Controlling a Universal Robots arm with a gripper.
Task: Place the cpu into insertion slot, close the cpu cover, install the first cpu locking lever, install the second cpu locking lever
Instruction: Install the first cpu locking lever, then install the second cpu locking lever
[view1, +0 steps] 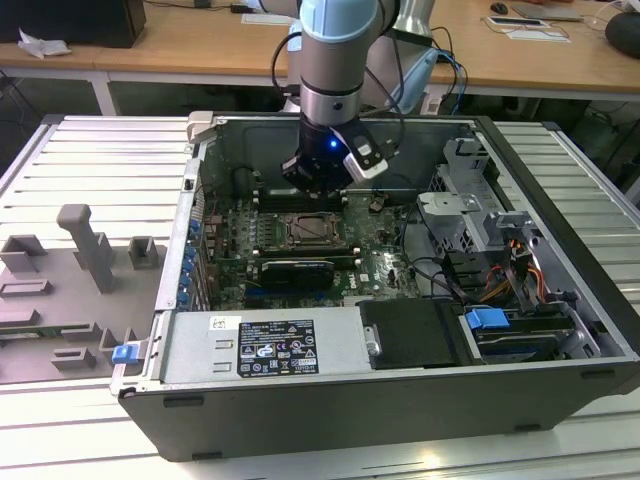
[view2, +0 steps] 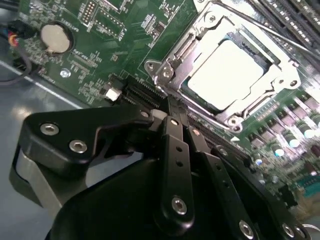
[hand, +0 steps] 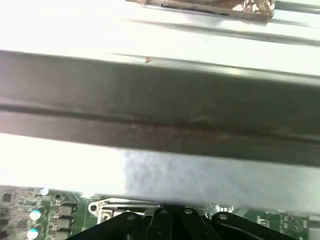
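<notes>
While the claw (view2: 167, 107) stands low over the green motherboard (view2: 120, 45), its fingers (view2: 172, 150) are drawn together to a narrow tip and carry nothing. In the second wrist view the cpu (view2: 227, 72) lies in the insertion slot (view2: 186, 94), pale top upward, and the cpu cover (view2: 277, 55) appears folded down around it, its window framing the chip. The claw tip sits just beside the socket's near edge, close to a long black connector (view2: 142, 92).

Risk, as judged: whether the cover is fully seated cannot be confirmed; if it rides high, pressing a lever would load the chip unevenly and could bend socket contacts. A tip that slides off the thin lever could strike nearby capacitors (view2: 305, 132) or the coin battery (view2: 56, 37). In the exterior view the arm (view1: 338, 60) reaches deep into the computer case (view1: 400, 400), so the case wall leaves little margin for sideways travel.
</notes>
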